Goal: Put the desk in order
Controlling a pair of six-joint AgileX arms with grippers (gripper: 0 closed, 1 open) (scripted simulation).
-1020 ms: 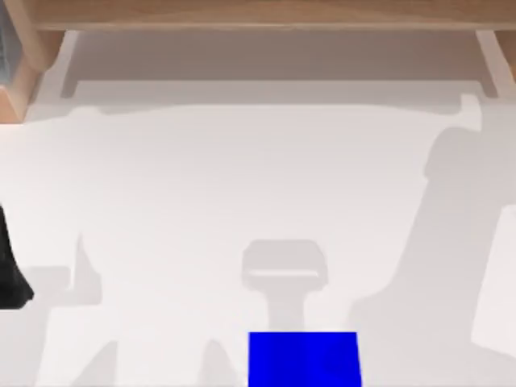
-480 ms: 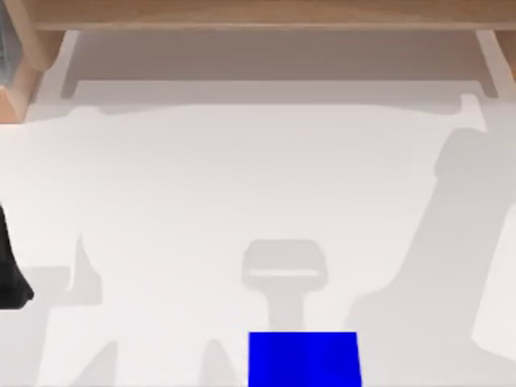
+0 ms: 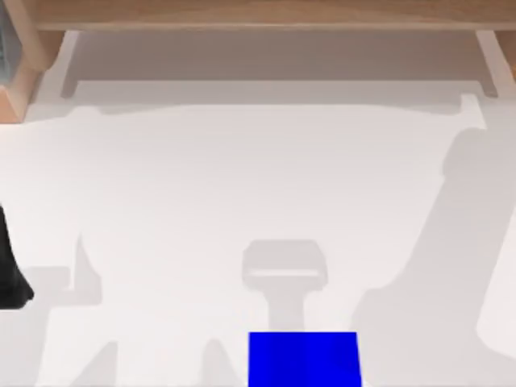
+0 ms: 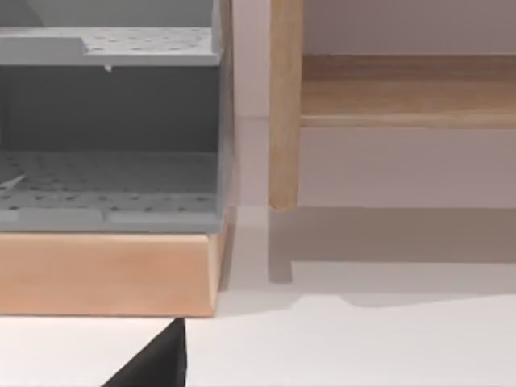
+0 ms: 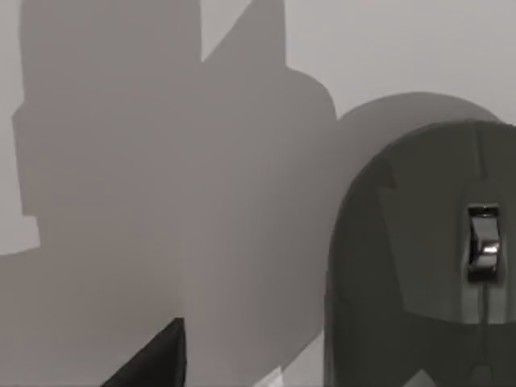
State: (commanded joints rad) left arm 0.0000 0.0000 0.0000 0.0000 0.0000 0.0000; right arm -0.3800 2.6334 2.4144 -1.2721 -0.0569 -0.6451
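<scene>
- Fingers of the left gripper (image 4: 157, 361) show as one black wedge only, so I cannot tell if they are apart or together.
- For the right gripper (image 5: 153, 359) it is the same: one black wedge, and I cannot tell how its fingers stand.
- The dark left arm (image 3: 10, 270) is at the left edge of the scene, over the near half of the desk.
- The desk, a very large plain white flat tabletop (image 3: 242, 177), reaches from the near edge to the far side, with grey shadows lying on it.
- A light-brown wooden raised shelf (image 3: 258, 12) runs along the far edge of the desk, and one wooden leg (image 4: 284, 105) of it stands on the white surface.
- A grey perforated open-front box on a light wooden base (image 4: 113, 177) sits at the far left, just beside that leg.
- A small blue square pad (image 3: 303, 359) lies flat at the near edge, about the middle.
- A grey rounded computer mouse with a shiny scroll wheel (image 5: 419, 266) rests on the white surface below the right wrist camera.
</scene>
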